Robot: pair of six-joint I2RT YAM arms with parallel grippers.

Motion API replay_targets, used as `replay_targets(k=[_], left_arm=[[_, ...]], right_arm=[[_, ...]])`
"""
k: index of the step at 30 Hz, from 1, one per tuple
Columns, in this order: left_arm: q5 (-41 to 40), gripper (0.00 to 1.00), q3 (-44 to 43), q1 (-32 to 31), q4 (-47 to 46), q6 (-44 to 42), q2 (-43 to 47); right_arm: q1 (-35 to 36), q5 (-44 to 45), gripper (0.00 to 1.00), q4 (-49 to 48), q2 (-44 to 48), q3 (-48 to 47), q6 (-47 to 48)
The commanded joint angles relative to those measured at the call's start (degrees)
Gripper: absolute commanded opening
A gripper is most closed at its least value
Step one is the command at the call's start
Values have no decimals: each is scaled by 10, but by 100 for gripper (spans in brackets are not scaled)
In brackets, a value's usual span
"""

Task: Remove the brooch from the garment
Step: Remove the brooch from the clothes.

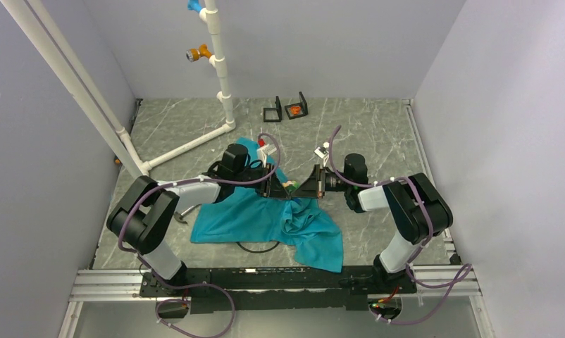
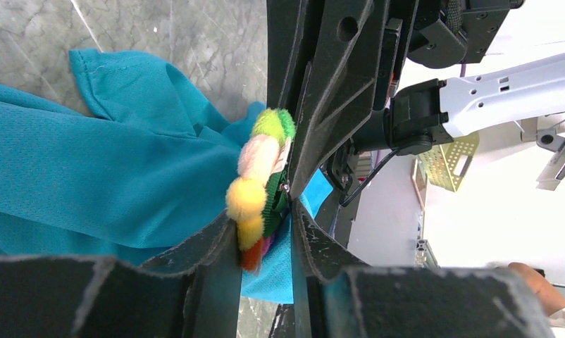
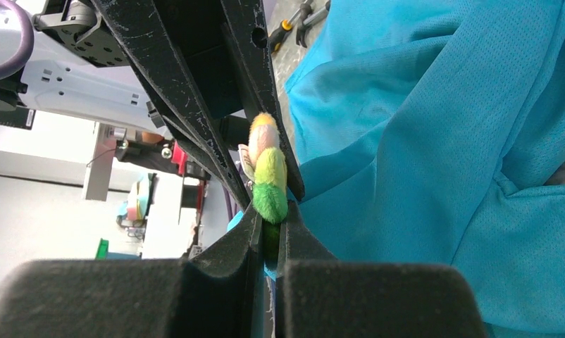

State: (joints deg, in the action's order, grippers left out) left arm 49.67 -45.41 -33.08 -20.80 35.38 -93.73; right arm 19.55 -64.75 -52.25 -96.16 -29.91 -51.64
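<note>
Left pincer (image 2: 264, 227) and right pincer (image 3: 272, 220) pinch fuzzy brooch (image 2: 254, 169); mesh garment (image 2: 89, 165) rumpled.

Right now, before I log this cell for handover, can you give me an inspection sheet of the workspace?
Surface: grey marbled table.
Job's things: brooch held against a raised fold of the teal garment.
Clutter: two small black stands at the back; hand tools beside the garment.
Grippers: left gripper and right gripper both shut on the brooch, tip to tip.
Cables: purple cables loop along both arms; a black cable shows under the garment's hem.
Surroundings: white pipe frame, plain grey walls.
</note>
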Motion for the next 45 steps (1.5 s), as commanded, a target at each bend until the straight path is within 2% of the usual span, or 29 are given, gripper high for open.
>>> replay_targets(k=[1, 21, 30, 37, 45], left_arm=[[-8, 15, -9, 3, 7, -10, -7], [28, 20, 15, 36, -61, 62, -14], [48, 29, 21, 40, -113, 87, -13], [81, 40, 25, 34, -179, 106, 1], [88, 42, 25, 41, -173, 78, 24]], right_arm=[[1, 4, 0, -42, 35, -1, -5], [-4, 16, 0, 11, 55, 2, 50], [-3, 23, 0, 28, 55, -1, 63], [-3, 30, 0, 51, 48, -9, 79], [-3, 22, 0, 37, 45, -8, 79]])
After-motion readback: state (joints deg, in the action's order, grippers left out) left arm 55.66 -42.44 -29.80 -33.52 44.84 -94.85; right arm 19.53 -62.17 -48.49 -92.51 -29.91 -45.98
